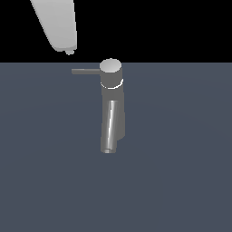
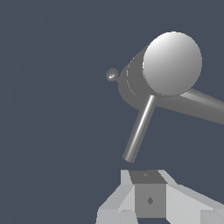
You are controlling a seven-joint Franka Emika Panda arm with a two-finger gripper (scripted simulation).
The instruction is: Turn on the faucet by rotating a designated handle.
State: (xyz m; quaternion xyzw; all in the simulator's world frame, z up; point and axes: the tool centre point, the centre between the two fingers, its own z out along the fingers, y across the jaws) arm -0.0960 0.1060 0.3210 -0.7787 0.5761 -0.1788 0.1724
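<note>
Grey faucet upright on slate-blue surface; handle untouched; we cannot tell the gripper's opening, nothing held.

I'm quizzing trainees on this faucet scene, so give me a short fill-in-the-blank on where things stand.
1. The handle sticks out from the faucet toward the exterior view's ____.
2. The claw is ____ the handle, not touching it.
3. The faucet's cap is ____ in shape.
4. The rod is ____ than the spout.

Missing words: left; above; round; thinner
</note>
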